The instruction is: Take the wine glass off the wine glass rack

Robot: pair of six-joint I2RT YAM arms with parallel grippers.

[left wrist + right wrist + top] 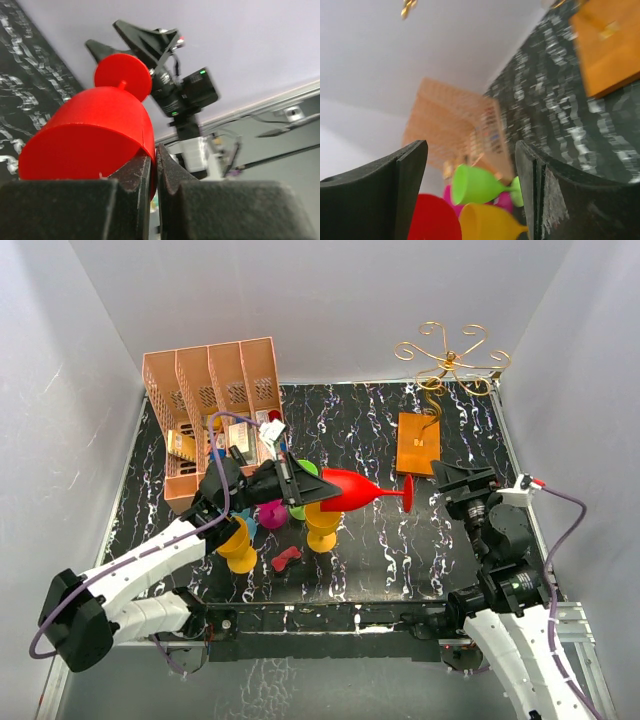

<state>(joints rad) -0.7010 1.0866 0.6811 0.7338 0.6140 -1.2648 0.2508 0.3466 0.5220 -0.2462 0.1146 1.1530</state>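
**Red wine glass held on its side over the table, well clear of the rack**

The wine glass (355, 490) is red and lies horizontal in the air above the middle of the table (400, 550). Its bowl points left and its round foot points right. In the left wrist view the bowl (90, 135) fills the lower left, with the foot seen past it.

The left gripper (312, 488) has the glass. Its jaws are drawn almost together on the bowl's wall at the rim, which the left wrist view (154, 167) shows close up.

The right gripper (440, 480) sits just beside the foot, its jaws spread wide and holding nothing. In its own wrist view (470, 165) a red shape shows low between the two fingers. Whether a finger touches the foot cannot be told.

The wine glass rack (450, 355) stands at the far right corner, well apart from the glass. Its gold spiral arms are bare above the wooden base (418, 443).

Under the held glass stands a cluster of other glasses: two yellow glasses (322, 525), a green glass (477, 184) and a magenta glass (272, 513). A pink file organiser (210, 390) stands at the far left.
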